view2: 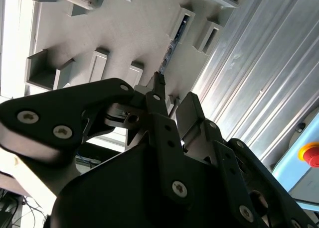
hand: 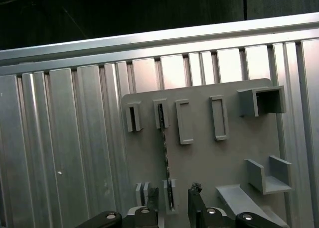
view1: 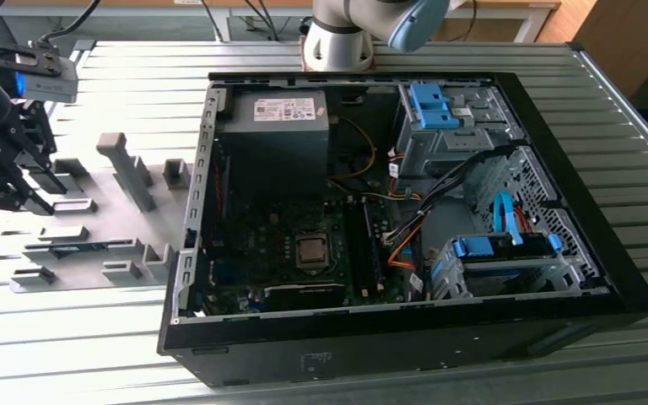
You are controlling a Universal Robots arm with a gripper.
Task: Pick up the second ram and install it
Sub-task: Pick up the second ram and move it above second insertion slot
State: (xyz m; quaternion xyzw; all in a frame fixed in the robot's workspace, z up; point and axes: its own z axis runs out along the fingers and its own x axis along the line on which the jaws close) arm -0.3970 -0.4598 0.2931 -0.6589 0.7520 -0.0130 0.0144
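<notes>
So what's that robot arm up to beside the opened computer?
The arm's gripper hovers over a grey holder plate, which lies next to the open computer case. The second ram, a slim memory stick, stands on edge in the plate's holder blocks. The gripper's fingers are open and lined up over one end of the stick. It holds nothing yet.

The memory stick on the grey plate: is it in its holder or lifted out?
In its holder: the second ram sits on edge in the grey holder blocks, the gripper open above it.
</notes>
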